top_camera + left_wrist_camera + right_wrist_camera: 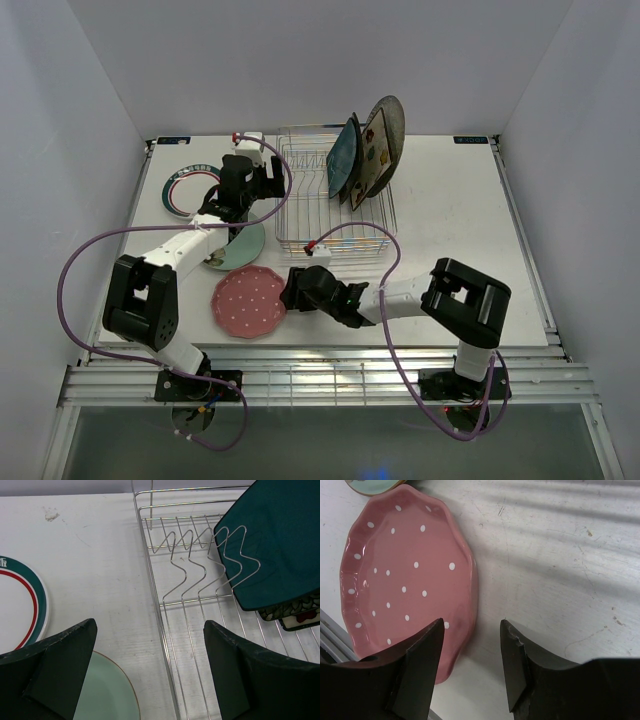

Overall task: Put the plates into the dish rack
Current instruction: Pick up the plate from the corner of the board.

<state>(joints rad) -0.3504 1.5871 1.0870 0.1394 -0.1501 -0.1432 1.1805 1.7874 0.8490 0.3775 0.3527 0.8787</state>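
The silver wire dish rack (300, 200) stands at the table's back middle. At its right end lean a teal square plate (343, 157), floral square plates (375, 150) and a speckled grey round plate (392, 115). A pink dotted scalloped plate (248, 302) lies flat at the front. My right gripper (293, 290) is open at its right rim. In the right wrist view the right gripper (472, 625) straddles the pink plate (405, 575) rim, one finger over the plate, the other over bare table. My left gripper (250, 175) hangs open above the dish rack (200, 580) left edge, holding nothing.
A mint plate (243, 245) lies partly under the left arm, also seen as the mint plate (105, 695) in the left wrist view. A white teal-rimmed plate (185, 190) lies at the back left. The teal plate (280, 540) fills the left wrist view's upper right.
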